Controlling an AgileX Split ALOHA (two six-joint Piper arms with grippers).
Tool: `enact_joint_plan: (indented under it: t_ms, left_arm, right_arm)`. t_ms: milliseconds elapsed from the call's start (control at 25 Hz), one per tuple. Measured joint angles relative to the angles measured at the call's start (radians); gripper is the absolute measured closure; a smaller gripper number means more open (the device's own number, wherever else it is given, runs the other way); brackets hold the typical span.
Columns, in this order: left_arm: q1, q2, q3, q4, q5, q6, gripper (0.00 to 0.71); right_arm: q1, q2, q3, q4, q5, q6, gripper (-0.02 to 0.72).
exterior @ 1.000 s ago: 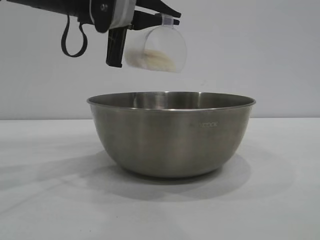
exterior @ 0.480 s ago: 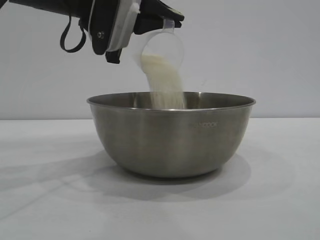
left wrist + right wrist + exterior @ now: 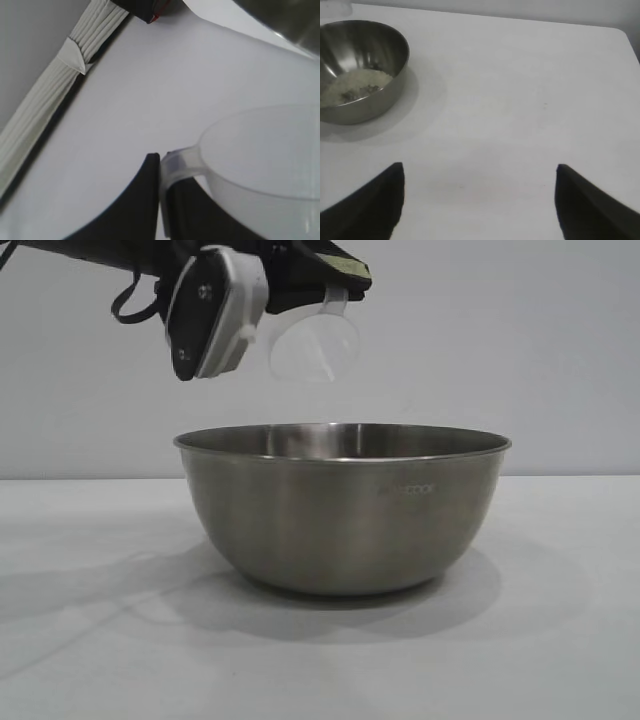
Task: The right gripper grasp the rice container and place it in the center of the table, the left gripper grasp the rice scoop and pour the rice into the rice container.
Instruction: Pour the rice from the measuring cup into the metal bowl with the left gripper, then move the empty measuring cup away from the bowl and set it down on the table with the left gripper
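At the left we see the left gripper (image 3: 335, 275) clamped on the loop handle of the rice scoop (image 3: 312, 343), rolled so the mouth tips downward above the rice container (image 3: 342, 508); we judge this hold lets the last grains fall inside. The scoop looks empty. The container sits on the table (image 3: 560, 640) under it, with the rice (image 3: 355, 85) pooled in its bottom. The right gripper (image 3: 479, 200) rests well apart, fingers spread and holding nothing, clear of the pour.
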Motion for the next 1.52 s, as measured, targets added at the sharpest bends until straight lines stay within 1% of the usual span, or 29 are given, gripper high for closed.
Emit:
enact_joint_plan:
  t_ms: [280, 400, 560, 680, 840, 960, 1080, 1240, 1360, 1440, 1520]
  left_arm:
    - [-0.017, 0.0, 0.0, 0.002, -0.006, 0.001, 0.71]
    - [-0.017, 0.0, 0.0, 0.002, -0.006, -0.037, 0.71]
    - [-0.017, 0.0, 0.0, -0.027, -0.028, -0.167, 0.71]
    - [-0.017, 0.0, 0.0, -0.074, -0.054, -0.34, 0.71]
    - [-0.017, 0.0, 0.0, -0.237, -0.1, -0.594, 0.71]
    - [-0.017, 0.0, 0.0, -0.422, -0.129, -0.759, 0.71]
    - [-0.017, 0.0, 0.0, -0.635, -0.151, -0.932, 0.71]
    - [-0.017, 0.0, 0.0, -0.857, -0.157, -1.148, 0.71]
    - [-0.017, 0.0, 0.0, -1.054, -0.159, -1.306, 0.71]
    - [-0.017, 0.0, 0.004, -1.161, -0.161, -1.404, 0.71]
    - [-0.008, 0.0, 0.018, -1.221, -0.159, -1.496, 0.71]
  right_arm:
    - [0.0, 0.0, 0.0, 0.0, 0.0, 0.0, 0.133]
    - [0.0, 0.0, 0.0, 0.0, 0.0, 0.0, 0.133]
    - [0.0, 0.0, 0.0, 0.0, 0.0, 0.0, 0.133]
    - [0.0, 0.0, 0.0, 0.0, 0.0, 0.0, 0.133]
    - [0.0, 0.0, 0.0, 0.0, 0.0, 0.0, 0.133]
    - [0.0, 0.0, 0.0, 0.0, 0.0, 0.0, 0.133]
    - [0.0, 0.0, 0.0, 0.0, 0.0, 0.0, 0.133]
    - [0.0, 0.0, 0.0, 0.0, 0.0, 0.0, 0.133]
    - [0.0, 0.0, 0.0, 0.0, 0.0, 0.0, 0.133]
    - [0.0, 0.0, 0.0, 0.0, 0.0, 0.0, 0.133]
    - [0.0, 0.0, 0.0, 0.0, 0.0, 0.0, 0.133]
